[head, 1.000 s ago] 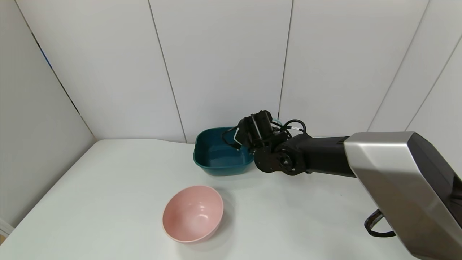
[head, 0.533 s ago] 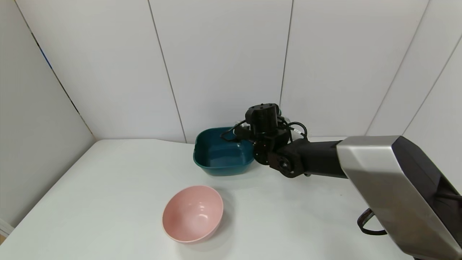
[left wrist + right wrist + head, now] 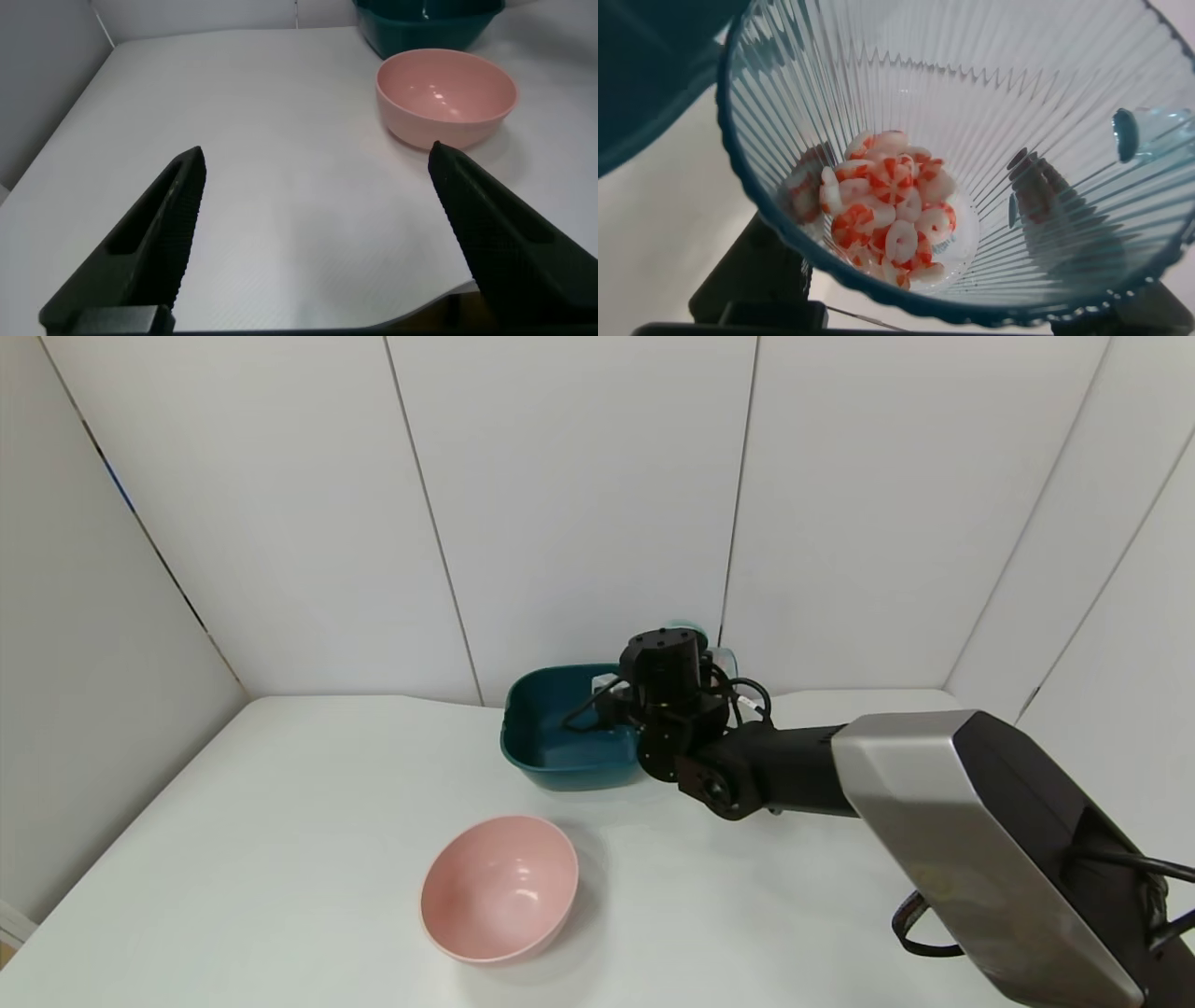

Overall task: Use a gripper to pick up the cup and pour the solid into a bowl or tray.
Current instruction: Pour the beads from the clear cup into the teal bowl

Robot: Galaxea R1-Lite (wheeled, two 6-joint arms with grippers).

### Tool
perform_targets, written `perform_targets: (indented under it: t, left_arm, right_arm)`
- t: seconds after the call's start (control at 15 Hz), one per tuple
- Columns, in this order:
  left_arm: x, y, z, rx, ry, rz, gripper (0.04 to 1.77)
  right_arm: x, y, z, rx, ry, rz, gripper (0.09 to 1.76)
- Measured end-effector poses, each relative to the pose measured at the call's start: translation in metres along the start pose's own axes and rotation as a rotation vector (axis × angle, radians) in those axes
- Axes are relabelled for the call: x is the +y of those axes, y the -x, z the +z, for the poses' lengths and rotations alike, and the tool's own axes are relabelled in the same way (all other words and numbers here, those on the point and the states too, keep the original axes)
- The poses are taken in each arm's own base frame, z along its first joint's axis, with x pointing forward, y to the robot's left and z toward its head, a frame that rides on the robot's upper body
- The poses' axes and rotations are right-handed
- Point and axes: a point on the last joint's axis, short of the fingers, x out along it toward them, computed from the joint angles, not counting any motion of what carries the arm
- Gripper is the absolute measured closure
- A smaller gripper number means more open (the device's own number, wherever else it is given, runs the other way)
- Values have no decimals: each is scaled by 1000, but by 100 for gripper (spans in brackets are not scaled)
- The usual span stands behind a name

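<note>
My right gripper (image 3: 665, 661) is shut on the cup (image 3: 693, 631), a translucent light-blue ribbed mug, at the right rim of the dark teal basin (image 3: 551, 747) near the back wall. In the right wrist view the cup (image 3: 990, 103) fills the frame, its mouth facing the camera. The solid (image 3: 882, 210), orange-red and white round pieces, lies heaped at its bottom. Dark fingers (image 3: 1055, 224) show through the wall. A basin edge (image 3: 649, 84) is beside the cup. No pieces show in the basin's visible part. My left gripper (image 3: 316, 154) is open and empty above the table's front.
A round pink bowl (image 3: 499, 887) stands in front of the basin, toward the table's front; it also shows in the left wrist view (image 3: 447, 93). White wall panels close the back and left sides. The table's front edge (image 3: 374, 322) lies just below the left gripper.
My right arm has shifted left and its wrist has turned from tilted over the basin to more upright. The cup stays in its grip. The bowls have not moved.
</note>
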Motion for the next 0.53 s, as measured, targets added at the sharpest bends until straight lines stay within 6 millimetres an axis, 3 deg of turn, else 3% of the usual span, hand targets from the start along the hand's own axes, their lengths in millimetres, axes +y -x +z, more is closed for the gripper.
perform_targets:
  t: [0.53]
  left_arm:
    - [0, 0, 0, 0, 0, 0, 9]
  right_arm:
    - [2, 11, 14, 54, 127, -78, 52]
